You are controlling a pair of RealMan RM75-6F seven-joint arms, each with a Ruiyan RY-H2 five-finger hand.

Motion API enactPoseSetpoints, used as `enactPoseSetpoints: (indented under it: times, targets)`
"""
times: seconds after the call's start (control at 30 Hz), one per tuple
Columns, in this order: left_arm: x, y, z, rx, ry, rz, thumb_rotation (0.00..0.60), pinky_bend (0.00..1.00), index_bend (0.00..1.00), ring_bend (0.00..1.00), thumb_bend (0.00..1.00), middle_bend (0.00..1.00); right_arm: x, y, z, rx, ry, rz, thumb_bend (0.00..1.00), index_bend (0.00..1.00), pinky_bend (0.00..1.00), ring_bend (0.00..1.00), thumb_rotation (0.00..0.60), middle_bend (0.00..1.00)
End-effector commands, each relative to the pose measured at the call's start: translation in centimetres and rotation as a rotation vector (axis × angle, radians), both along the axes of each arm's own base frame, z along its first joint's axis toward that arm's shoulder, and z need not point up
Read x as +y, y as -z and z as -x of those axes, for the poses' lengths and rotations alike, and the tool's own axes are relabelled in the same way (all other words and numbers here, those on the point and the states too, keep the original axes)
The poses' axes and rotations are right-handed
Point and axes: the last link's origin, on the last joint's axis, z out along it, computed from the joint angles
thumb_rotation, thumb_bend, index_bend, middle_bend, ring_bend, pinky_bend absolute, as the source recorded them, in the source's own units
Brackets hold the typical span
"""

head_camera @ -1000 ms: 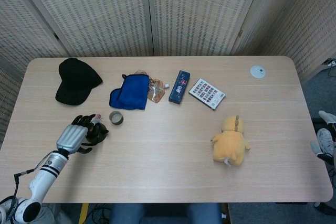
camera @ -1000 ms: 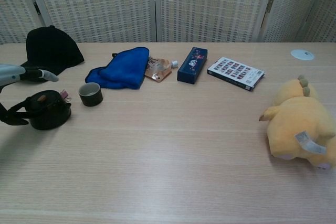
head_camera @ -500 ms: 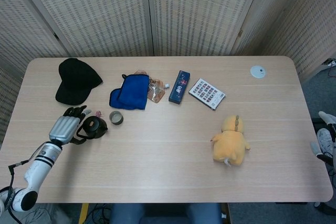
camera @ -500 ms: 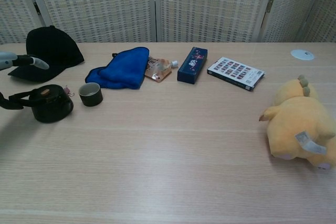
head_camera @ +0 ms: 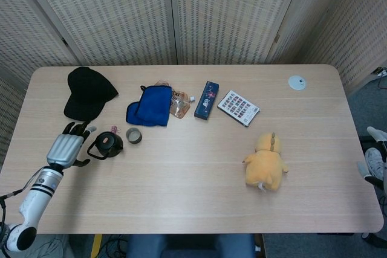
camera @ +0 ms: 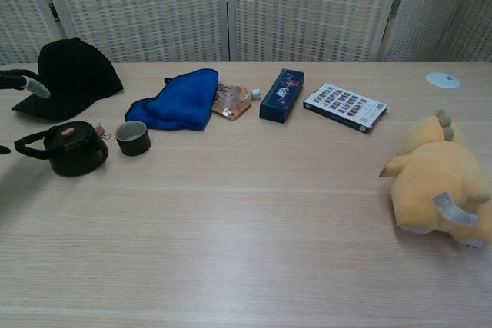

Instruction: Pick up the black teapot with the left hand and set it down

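- Woven screen panels (head_camera: 199, 10) close off the back, and your work surface is the long pale wooden table (head_camera: 199, 173).
- The biggest thing on it is the yellow plush toy (head_camera: 265, 162) far right, then the black cap (head_camera: 86, 92) at the rear left and the blue cloth (head_camera: 149, 106) beside it; none sits in your way.
- Your left hand (head_camera: 63, 148) lies just left of the teapot, fingers spread and holding nothing. The right hand shows in neither view.
- The black teapot (camera: 71, 149) stands upright on the left part of the table, about midway between front and back, its loop handle pointing toward your hand and a small dark cup (camera: 133, 137) just to its right.
- Judge it rigid, smooth and probably heavy for its size, so it may slip or swing. Take it by the handle or wrap the body low, and keep clear of the cup.
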Motion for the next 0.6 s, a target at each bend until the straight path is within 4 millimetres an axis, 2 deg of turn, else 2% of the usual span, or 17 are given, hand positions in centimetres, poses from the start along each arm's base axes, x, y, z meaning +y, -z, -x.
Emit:
enactPoseSetpoints:
  times: [0.03,0.17,0.3,0.6]
  targets:
    - [-1.6,-0.2,-0.4,0.004,0.036,-0.015,0.600,0.01,0.33,0.24,0.21,0.16,-0.1,0.1,-0.1,0.001,-0.005,-0.005,0.22,0.20,0.20,0.20,0.600,0.22]
    - [-2.6,0.1,-1.0,0.007,0.072,-0.022,0.600,0.00,0.38,0.29,0.21,0.23,-0.2,0.2,-0.3,0.001,-0.009,-0.009,0.22,0.20,0.20,0.20,0.600,0.22]
    - [-3.2,0.8,-1.4,0.004,0.088,-0.007,0.600,0.00,0.38,0.30,0.21,0.25,-0.2,0.2,-0.3,0.002,-0.009,-0.009,0.22,0.20,0.20,0.20,0.600,0.22]
    - [-2.9,2.2,-1.6,0.004,0.102,0.004,0.600,0.00,0.36,0.34,0.20,0.35,0.1,-0.1,0.0,0.003,-0.003,0.001,0.22,0.20,0.18,0.20,0.600,0.22]
